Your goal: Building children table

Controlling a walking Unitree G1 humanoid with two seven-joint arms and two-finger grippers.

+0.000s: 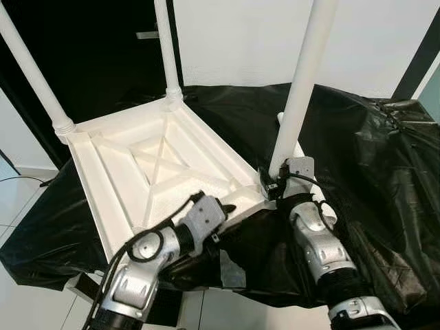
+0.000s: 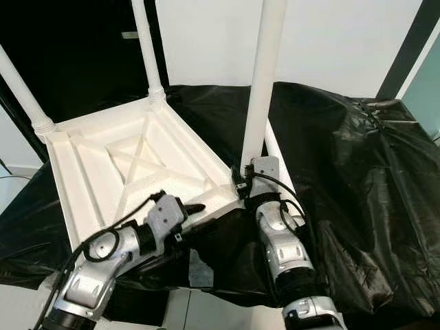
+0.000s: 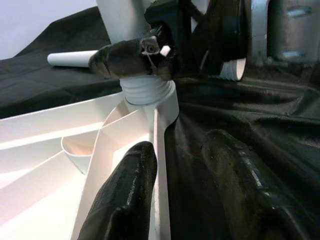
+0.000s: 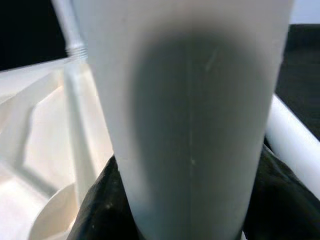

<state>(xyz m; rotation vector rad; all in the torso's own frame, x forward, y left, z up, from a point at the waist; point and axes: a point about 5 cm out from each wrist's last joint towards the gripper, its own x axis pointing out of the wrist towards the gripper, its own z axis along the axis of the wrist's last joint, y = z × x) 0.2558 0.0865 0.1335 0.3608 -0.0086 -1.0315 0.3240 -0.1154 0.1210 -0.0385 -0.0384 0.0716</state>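
A white children's table (image 1: 158, 165) lies upside down on a black sheet. Two legs stand screwed in at its far left corner (image 1: 31, 69) and back corner (image 1: 165, 48). A third leg (image 1: 302, 82) stands upright in the near right corner. My right gripper (image 1: 273, 184) is shut on that leg just above its threaded base, and its black fingers (image 4: 100, 205) press both sides. My left gripper (image 1: 223, 210) is open at the near rim (image 3: 160, 165), one finger inside the frame, the other outside above the sheet. Another loose leg (image 2: 277, 155) lies flat behind the right gripper.
The black plastic sheet (image 1: 371, 158) drapes over the whole work surface, wrinkled on the right and hanging off the front edge. A white wall (image 1: 247, 41) stands behind, with a dark opening (image 1: 103, 55) at the back left. Pale floor tiles (image 1: 14, 199) show on the left.
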